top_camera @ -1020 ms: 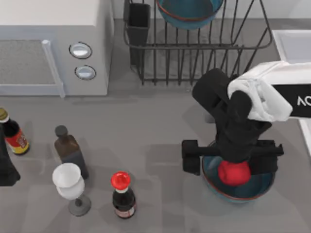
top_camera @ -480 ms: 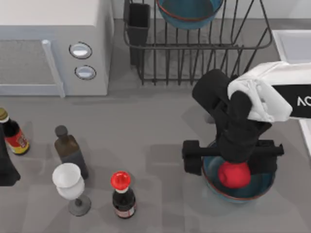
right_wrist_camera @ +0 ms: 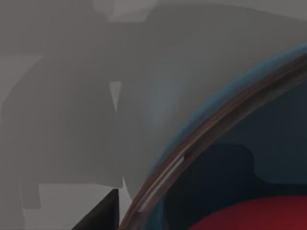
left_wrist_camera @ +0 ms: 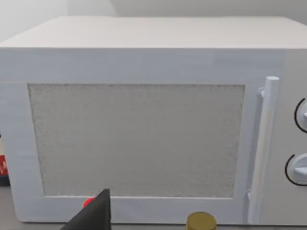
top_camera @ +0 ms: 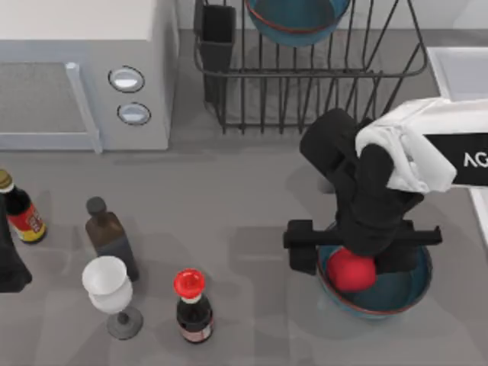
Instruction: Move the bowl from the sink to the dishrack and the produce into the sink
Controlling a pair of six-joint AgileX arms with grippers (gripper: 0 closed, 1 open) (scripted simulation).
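Note:
The red produce [top_camera: 349, 270] lies inside a teal-blue bowl [top_camera: 396, 293] on the counter at the front right. My right gripper [top_camera: 352, 258] hangs straight over that bowl, open, one finger on each side of the produce. In the right wrist view the bowl's reddish-brown rim [right_wrist_camera: 211, 129] curves past, with the produce [right_wrist_camera: 254, 215] inside it. A second teal bowl [top_camera: 297, 19] sits in the black dishrack [top_camera: 305, 91] at the back. The white sink [top_camera: 457, 69] lies at the right edge. My left gripper [top_camera: 9, 267] is parked at the far left.
A white microwave [top_camera: 76, 76] [left_wrist_camera: 144, 120] fills the back left. In front of it stand a gold-capped bottle [top_camera: 21, 210], a dark bottle [top_camera: 110, 236], a white goblet [top_camera: 110, 293] and a red-capped bottle [top_camera: 192, 305]. The rack's utensil cup [top_camera: 217, 38] is at its left corner.
The produce has shifted left inside the bowl. My right gripper has edged slightly left with it. The left arm has not moved.

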